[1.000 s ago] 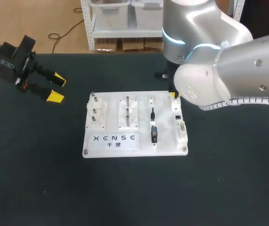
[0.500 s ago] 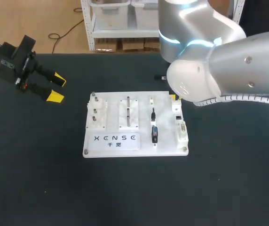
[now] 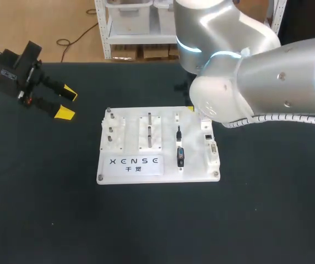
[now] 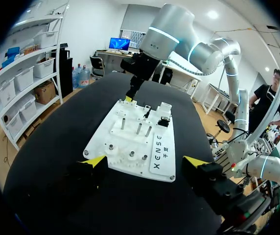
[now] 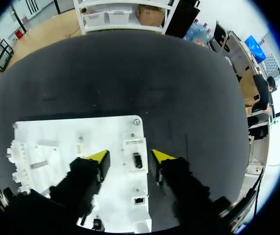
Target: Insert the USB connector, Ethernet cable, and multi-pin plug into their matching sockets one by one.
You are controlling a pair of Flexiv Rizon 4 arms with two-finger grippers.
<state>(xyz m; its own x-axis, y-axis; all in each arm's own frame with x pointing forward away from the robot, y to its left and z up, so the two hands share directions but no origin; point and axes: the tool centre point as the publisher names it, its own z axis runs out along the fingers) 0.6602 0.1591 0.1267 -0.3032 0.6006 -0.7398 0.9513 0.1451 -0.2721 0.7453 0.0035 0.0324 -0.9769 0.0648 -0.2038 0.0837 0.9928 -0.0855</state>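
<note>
The right pincer hangs half open and empty over the far right corner of the white board, its yellow tips straddling the socket column without touching it. The left pincer, fully open and empty, is parked well to the left above the black table.

Two plugs wait in holders just left of the sockets: a slim black plug and, nearer, a dark connector with a blue patch. Which is which cannot be told.

Both look small, light and rigid. They are likely best pinched across the flat sides of the shell, sparing the delicate contacts.

Upright posts crowd the board's left side, clear of the route.
</note>
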